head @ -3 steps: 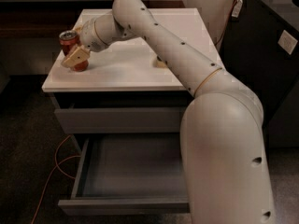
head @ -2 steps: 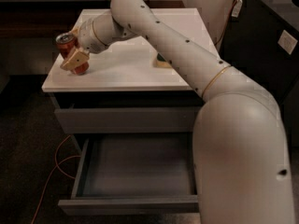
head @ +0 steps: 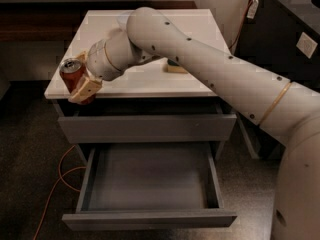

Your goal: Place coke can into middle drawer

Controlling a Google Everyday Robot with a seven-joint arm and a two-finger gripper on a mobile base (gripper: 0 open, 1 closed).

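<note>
My fingers (head: 86, 87) are closed on the coke can (head: 71, 74). One tan finger crosses its lower front and the other sits behind it, so the gripper (head: 78, 80) has the can clamped between them. The can is nearly upright, with its silver lid showing above my fingers. I hold it at the front corner of the white top (head: 150, 31), its lower end past the edge. I cannot tell whether it touches the top.

Just below my fingers, under the top, a slightly open drawer (head: 145, 128) shows its grey front. Further below, toward my elbow's side, the middle drawer (head: 150, 219) is pulled fully out, and its grey floor is open to view. The can is well above it and off to one side.

Along the top away from my fingers, a sponge (head: 176, 68) lies partly behind my arm (head: 210, 69). An orange cable (head: 61, 170) loops on the floor far beneath my fingers, beside the open drawer.
</note>
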